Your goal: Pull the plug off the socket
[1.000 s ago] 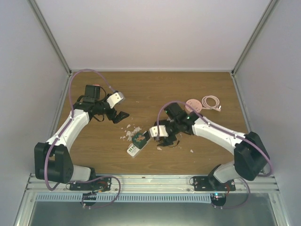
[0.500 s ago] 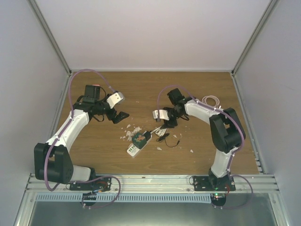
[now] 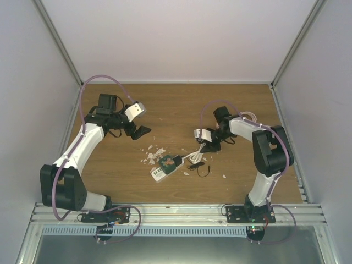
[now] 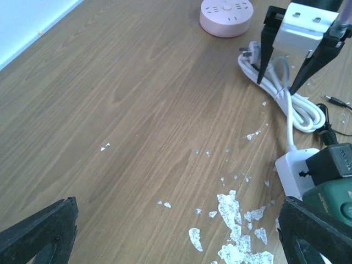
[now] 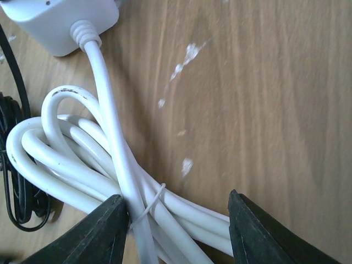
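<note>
The white socket strip (image 3: 161,171) lies at the table's middle with a green and black plug (image 3: 166,162) seated in it. In the left wrist view the plug (image 4: 334,193) sits at the right edge on the socket (image 4: 290,166). The strip's white cable coil (image 5: 66,159) lies to its right. My right gripper (image 5: 184,231) straddles that coil; its left finger (image 5: 102,234) touches the cable, and so does the other. From above, the right gripper (image 3: 207,146) is to the right of the strip. My left gripper (image 3: 141,132) hovers wide open to the strip's back left, holding nothing.
A round pink socket (image 4: 226,15) and a pale cable (image 3: 248,117) lie at the back right. A thin black lead (image 3: 201,168) curls beside the coil. White flakes (image 4: 236,220) litter the wood left of the strip. Grey walls enclose the table.
My right arm has swung from the strip back and to the right, over the cable coil, and its jaws have narrowed. The left arm shifted slightly backward.
</note>
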`<state>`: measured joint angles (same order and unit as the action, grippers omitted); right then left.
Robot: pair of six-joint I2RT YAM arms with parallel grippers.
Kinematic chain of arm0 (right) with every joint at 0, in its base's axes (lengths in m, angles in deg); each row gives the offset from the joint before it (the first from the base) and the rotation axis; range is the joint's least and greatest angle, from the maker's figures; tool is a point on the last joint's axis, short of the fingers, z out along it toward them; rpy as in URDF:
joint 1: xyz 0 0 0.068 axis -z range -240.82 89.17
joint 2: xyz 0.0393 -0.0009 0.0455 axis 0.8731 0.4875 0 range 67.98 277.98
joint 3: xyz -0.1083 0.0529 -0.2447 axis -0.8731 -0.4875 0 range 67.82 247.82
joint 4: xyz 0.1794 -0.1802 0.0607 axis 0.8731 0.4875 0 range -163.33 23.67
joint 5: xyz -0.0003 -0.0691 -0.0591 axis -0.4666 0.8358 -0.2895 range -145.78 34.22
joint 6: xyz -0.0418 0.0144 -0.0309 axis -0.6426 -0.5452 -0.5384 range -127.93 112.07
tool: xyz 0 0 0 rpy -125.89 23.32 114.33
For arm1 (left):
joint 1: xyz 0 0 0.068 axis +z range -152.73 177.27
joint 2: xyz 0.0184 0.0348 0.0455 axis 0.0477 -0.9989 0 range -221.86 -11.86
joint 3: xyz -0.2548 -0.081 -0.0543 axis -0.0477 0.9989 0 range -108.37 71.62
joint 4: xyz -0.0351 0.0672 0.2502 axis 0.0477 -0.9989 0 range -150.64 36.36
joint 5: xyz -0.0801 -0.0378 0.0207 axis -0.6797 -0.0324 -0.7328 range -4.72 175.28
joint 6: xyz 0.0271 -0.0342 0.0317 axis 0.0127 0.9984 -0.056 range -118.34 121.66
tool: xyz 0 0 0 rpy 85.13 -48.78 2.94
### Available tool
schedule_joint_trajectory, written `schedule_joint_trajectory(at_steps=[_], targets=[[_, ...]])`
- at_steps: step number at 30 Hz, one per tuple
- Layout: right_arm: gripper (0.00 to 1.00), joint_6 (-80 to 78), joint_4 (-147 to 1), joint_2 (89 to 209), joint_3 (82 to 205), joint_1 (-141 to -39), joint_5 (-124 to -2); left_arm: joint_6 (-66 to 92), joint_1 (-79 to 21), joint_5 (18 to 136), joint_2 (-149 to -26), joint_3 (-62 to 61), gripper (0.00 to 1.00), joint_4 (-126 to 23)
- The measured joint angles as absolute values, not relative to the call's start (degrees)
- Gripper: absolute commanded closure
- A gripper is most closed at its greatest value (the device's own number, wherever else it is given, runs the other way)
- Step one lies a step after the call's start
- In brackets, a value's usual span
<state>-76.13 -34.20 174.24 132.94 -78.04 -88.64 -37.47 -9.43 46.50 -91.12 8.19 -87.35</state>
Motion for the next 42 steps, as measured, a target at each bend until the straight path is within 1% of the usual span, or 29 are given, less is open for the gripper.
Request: schedule_joint_trajectory(at_steps=[3, 7, 12, 13, 16, 17, 20, 23, 27, 32, 37, 42], targets=[[0.53, -76.7, -33.3, 172.1, 129.9, -76.1, -89.0, -37.5, -9.4, 45.9, -92.3, 7.9, 0.01, -87.4], [0.53, -77.2, -32.5, 168.4, 125.2, -73.9, -89.0, -37.5, -9.4, 45.3, -93.5, 7.9, 0.01, -87.6], [0.49, -77.9, -30.5, 163.5, 119.7, -73.1, -88.4, -37.9, -9.4, 43.9, -94.1, 7.9, 0.01, -88.0], [0.47, -78.0, -29.6, 162.5, 118.6, -73.1, -88.1, -38.1, -9.4, 43.5, -94.2, 7.9, 0.01, -88.2], [0.29, -78.3, -26.2, 159.9, 117.0, -73.1, -87.7, -39.6, -9.5, 41.9, -94.3, 7.9, 0.01, -89.5], [0.26, -78.4, -24.9, 158.9, 116.9, -73.1, -87.8, -40.2, -9.6, 41.3, -94.3, 7.9, 0.01, -89.9], [0.18, -78.2, -22.7, 155.9, 118.5, -73.1, -90.1, -42.5, -10.5, 39.4, -94.2, 8.9, 0.01, -90.8], [0.16, -77.4, -22.9, 154.0, 121.8, -73.4, -93.9, -44.3, -12.7, 38.5, -93.9, 11.6, 0.01, -91.8], [0.15, -74.2, -25.9, 152.5, 124.6, -75.9, -99.2, -45.7, -16.1, 38.1, -92.5, 15.1, 0.01, -93.3], [0.15, -67.8, -32.3, 150.9, 123.3, -82.9, -103.2, -45.2, -21.6, 39.0, -90.3, 19.0, 0.01, -92.9], [0.17, -62.9, -38.5, 150.6, 120.3, -91.3, -103.8, -42.3, -28.5, 42.5, -90.0, 22.1, 0.03, -90.7], [0.19, -60.4, -42.0, 153.0, 118.3, -94.8, -103.0, -39.9, -32.4, 44.1, -90.0, 23.9, 0.05, -88.2]])
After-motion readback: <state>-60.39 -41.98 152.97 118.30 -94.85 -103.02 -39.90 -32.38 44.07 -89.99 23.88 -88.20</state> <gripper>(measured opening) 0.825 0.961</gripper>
